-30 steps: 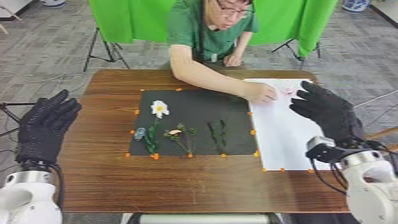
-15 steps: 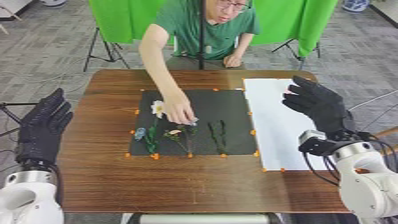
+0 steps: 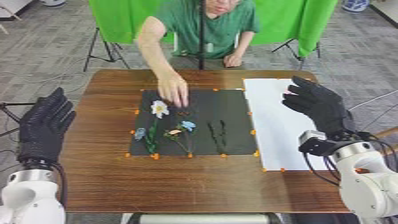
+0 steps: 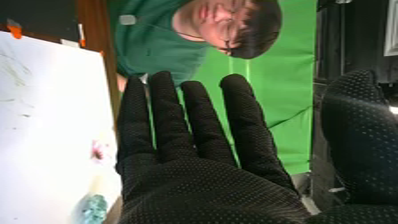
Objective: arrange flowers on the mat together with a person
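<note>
In the head view my left hand (image 3: 46, 125) is open, left of the black mat (image 3: 202, 106). My right hand (image 3: 320, 107) is open above the white sheet (image 3: 274, 135); in the right wrist view the same hand (image 4: 213, 192) has straight fingers. On the mat lie a white flower (image 3: 160, 108), a small blue flower (image 3: 139, 133), a beige bloom (image 3: 173, 132), a light-blue flower (image 3: 187, 125) beside it and green stems (image 3: 223, 136). A person's hand (image 3: 173, 90) is over the mat's far part. In the wrist view, a pink flower (image 4: 98, 150) and a teal flower (image 4: 95, 209) rest on the sheet.
Orange markers (image 3: 155, 156) line the edges of mat and sheet on the brown table (image 3: 178, 185). The person sits across the table, the other hand (image 3: 233, 61) near its far edge. A green backdrop (image 3: 124, 20) hangs behind.
The person's hand went from the white sheet to the mat, let go of the light-blue flower near the beige bloom and drew back. My right hand shifted slightly left.
</note>
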